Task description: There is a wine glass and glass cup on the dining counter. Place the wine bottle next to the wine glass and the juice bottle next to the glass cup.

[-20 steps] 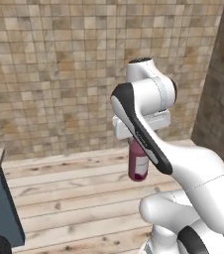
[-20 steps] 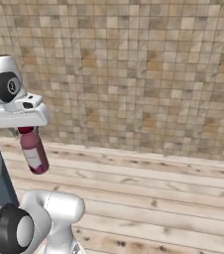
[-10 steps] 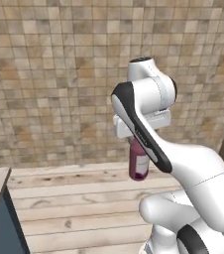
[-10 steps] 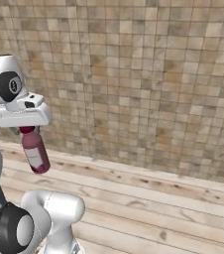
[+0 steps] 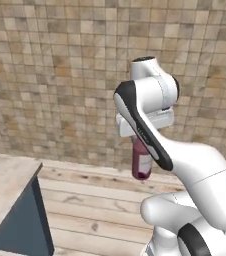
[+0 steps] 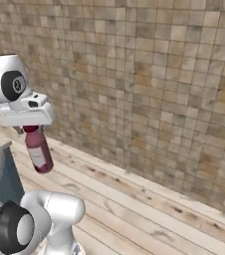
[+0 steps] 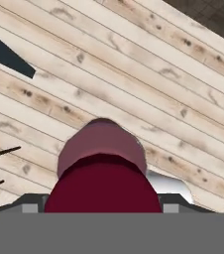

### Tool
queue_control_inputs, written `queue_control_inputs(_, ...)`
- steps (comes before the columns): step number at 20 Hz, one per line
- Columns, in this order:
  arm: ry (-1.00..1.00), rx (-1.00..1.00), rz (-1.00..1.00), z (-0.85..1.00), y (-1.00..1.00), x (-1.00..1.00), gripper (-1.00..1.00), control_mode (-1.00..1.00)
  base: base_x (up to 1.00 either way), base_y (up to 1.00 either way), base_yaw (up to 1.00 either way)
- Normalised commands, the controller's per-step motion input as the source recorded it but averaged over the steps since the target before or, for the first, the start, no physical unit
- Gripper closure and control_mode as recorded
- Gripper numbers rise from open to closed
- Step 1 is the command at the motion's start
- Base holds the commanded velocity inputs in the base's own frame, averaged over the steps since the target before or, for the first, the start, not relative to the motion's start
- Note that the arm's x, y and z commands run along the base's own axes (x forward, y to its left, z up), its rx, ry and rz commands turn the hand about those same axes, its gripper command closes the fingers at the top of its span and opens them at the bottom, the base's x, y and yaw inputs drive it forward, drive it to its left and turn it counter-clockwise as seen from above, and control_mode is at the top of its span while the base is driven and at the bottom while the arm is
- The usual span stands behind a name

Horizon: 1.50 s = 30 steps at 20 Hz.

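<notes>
Hanging from the pincer (image 6: 29,130), clamped at its cap: short stout maroon-red juice bottle (image 6: 38,152), above pale wooden plank floor (image 6: 149,209).

— What room is there under the juice bottle (image 5: 141,161)?
— It hangs from the gripper (image 6: 31,130) high above bare plank floor (image 6: 149,209); the hand view shows only boards beneath its cap, and nothing stands there.
— And ahead?
— The tiled wall (image 5: 60,85) closes off the far side, running across both base views.
— To the sides?
— To the left, near, a beige counter slab (image 5: 5,182) on a dark blue panel (image 5: 22,220) juts in, well apart from the bottle. To the right, the floor runs open along the wall.
</notes>
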Motion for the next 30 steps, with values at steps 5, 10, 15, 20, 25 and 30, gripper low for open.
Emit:
queue_control_inputs(5,0.00,0.00,0.00,0.00,0.00,0.00,1.00,1.00,0.39,-0.02,0.65)
queue_control_inputs(10,0.00,0.00,0.00,0.00,0.00,0.00,1.00,1.00,0.39,-0.15,0.47)
queue_control_inputs(15,0.00,0.00,0.00,0.00,0.00,0.00,1.00,1.00,0.43,-0.40,0.16)
queue_control_inputs(20,0.00,0.00,0.00,0.00,0.00,0.00,1.00,1.00,0.44,-0.43,0.12)
queue_control_inputs(25,0.00,0.00,0.00,0.00,0.00,0.00,1.00,1.00,0.52,-0.35,0.18)
queue_control_inputs(30,0.00,0.00,0.00,0.00,0.00,0.00,1.00,1.00,0.64,-0.16,0.34)
